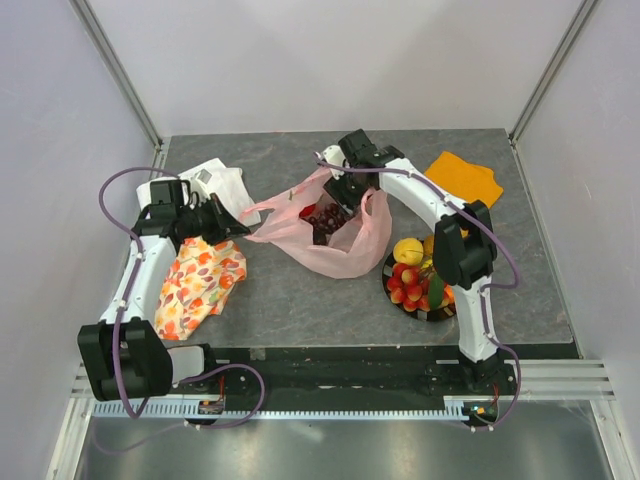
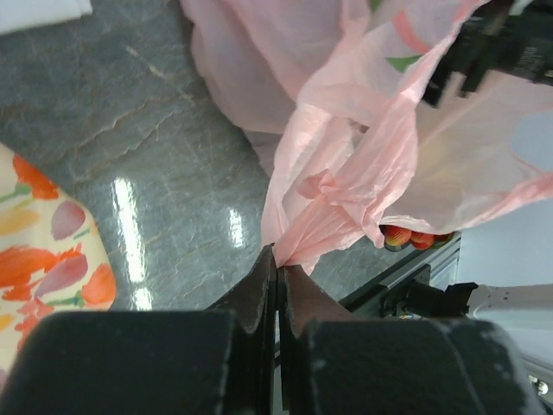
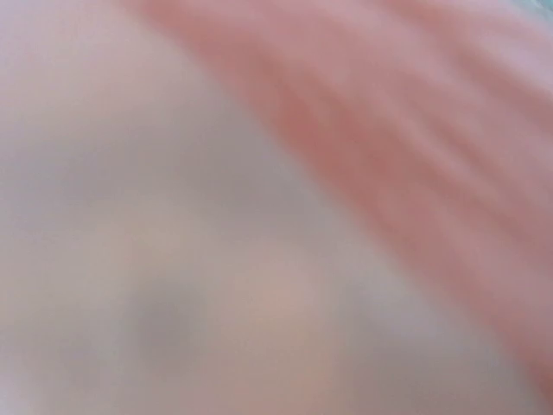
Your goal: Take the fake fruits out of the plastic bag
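Jaws of the left gripper (image 2: pixel 276 258) are clamped on a fold of the plastic bag (image 1: pixel 345 250), lying mid-counter (image 1: pixel 300 300), while the state of those of the right gripper (image 1: pixel 340 192), set in the bag's mouth, cannot be judged. Several fake fruits (image 1: pixel 412 280) are already piled on a plate (image 1: pixel 441 313) beside the bag, but a grape bunch (image 1: pixel 325 222) is left inside, so the task is judged well along yet unfinished. The grapes are shown by the top view alone, the pinch by the left wrist view; the right wrist view is filled with blurred pink.
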Tool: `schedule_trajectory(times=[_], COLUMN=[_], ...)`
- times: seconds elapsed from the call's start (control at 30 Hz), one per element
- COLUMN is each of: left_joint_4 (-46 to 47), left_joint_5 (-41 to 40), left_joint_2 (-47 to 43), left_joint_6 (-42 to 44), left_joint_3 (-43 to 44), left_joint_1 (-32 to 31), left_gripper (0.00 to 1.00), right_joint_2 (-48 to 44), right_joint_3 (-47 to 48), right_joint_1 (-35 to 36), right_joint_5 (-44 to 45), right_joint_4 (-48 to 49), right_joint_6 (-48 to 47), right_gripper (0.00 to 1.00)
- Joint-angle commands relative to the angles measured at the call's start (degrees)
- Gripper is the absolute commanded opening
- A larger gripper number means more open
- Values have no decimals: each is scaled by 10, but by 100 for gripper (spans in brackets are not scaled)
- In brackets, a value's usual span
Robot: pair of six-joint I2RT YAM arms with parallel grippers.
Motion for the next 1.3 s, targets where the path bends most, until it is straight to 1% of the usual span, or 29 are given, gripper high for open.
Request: schedule_trajectory(times=[0.0, 0.03, 0.1, 0.13, 0.17, 0.2, 0.23, 0.27, 0.37, 0.47, 0.5, 0.53, 0.57, 0.73, 0.8, 0.93, 1.03, 1.1, 1.13, 1.17, 1.27], left_joint_4=[-32, -36, -32, -23, -4, 4, 8, 13, 8, 3, 0, 0, -1, -4, -6, -8, -10, -11, -11, -12, -13], left_joint_5=[-31, -35, -40, -33, -15, -11, -13, -17, -26, -40, -39, -39, -39, -40, -36, -29, -26, -26, -25, -25, -27], left_joint_2=[-14, -15, -10, -7, -3, -1, 4, 6, 24, 41, 44, 46, 49, 50, 50, 48, 46, 45, 45, 44, 43], left_joint_6=[19, 22, 20, 16, 8, 3, -1, 0, 26, 42, 43, 44, 44, 54, 56, 58, 58, 59, 59, 59, 61], left_joint_3=[2, 12, 20, 19, 18, 18, 18, 21, 39, 58, 63, 65, 66, 55, 48, 38, 33, 33, 33, 33, 33], left_joint_1=[-1, -1, -1, -1, -2, -1, -1, -2, -1, -1, 0, -1, -1, -1, -1, -3, -4, -6, -7, -7, -7], left_gripper=[2, 2, 2, 2, 2, 2, 2, 2, 2, 2, 2, 2, 2, 2, 2, 2, 2, 2, 2, 2, 2], right_joint_2=[-47, -52, -59, -56, -38, -23, -8, 17, 50, 81, 89, 97, 110, 137, 147, 169, 185, 193, 197, 200, 200], right_joint_3=[38, 58, 70, 79, 87, 97, 121, 130, 147, 163, 170, 180, 185, 208, 211, 224, 230, 234, 239, 242, 245], right_joint_1=[4, 4, 7, 9, 16, 21, 26, 32, 35, 35, 35, 35, 34, 35, 35, 35, 35, 35, 35, 35, 35], right_joint_5=[9, -36, -65, -99, -109, -115, -118, -131, -159, -167, -169, -167, -164, -199, -205, -217, -209, -201, -203, -206, -210], right_joint_4=[-55, -57, -39, -32, -27, -30, -35, -40, -24, -9, -5, -2, 8, 44, 64, 85, 96, 103, 105, 107, 108], right_joint_6=[-18, -24, -16, -6, -4, 0, 4, 14, 49, 73, 88, 95, 115, 166, 188, 228, 240, 242, 241, 234, 225], right_gripper=[69, 70, 70, 70, 67, 63, 62, 61, 61, 68, 73, 75, 82, 95, 98, 98, 98, 97, 94, 84, 69])
